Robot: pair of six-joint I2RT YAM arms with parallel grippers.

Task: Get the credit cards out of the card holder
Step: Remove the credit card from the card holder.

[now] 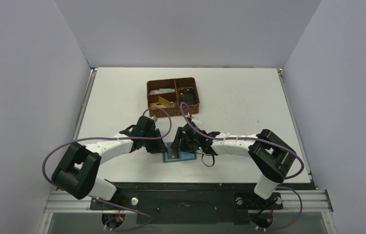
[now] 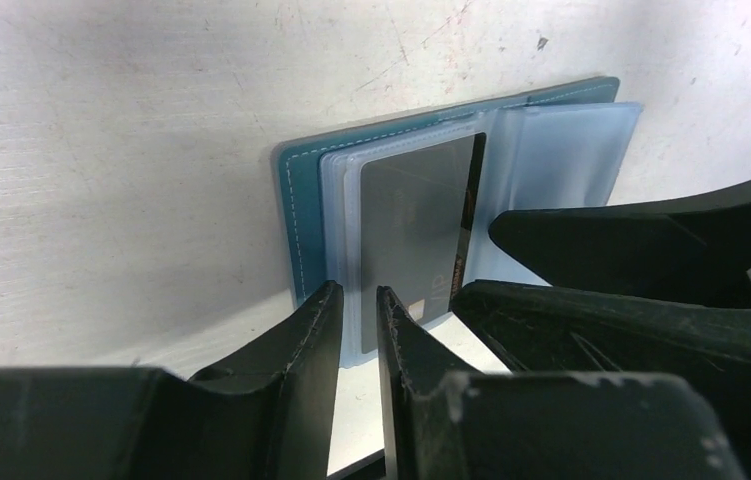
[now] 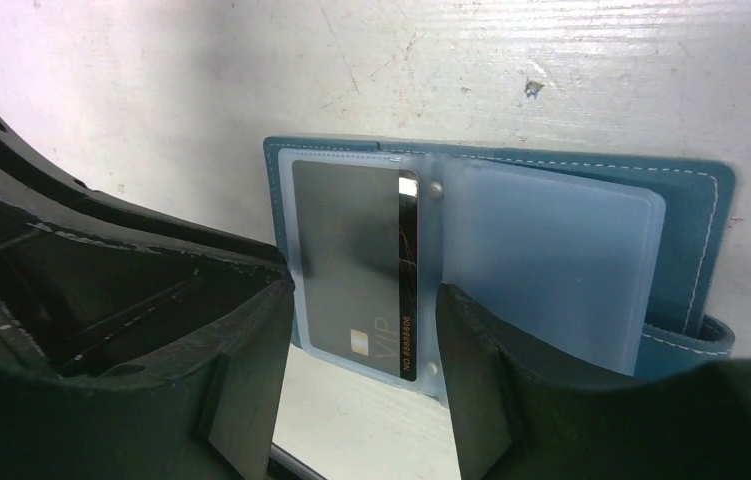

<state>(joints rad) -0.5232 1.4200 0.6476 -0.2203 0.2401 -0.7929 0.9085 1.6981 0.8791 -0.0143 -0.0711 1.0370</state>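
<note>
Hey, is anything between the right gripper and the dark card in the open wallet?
Only the clear plastic sleeve: the card sits inside it, in the open card holder. The right gripper is open, its fingers on either side of the card's near end, with nothing else visible between them.

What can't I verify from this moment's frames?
Left wrist: whether the left gripper pinches the edge of the frosted sleeve; its fingertips cover the contact.
Top view: the card holder lies mostly under it and the right gripper; only teal edges and part of the sleeve and dark card show.
Both wrists: any cards behind the dark card; the sleeves hide them.
Top view: basket contents are too small to identify.
</note>
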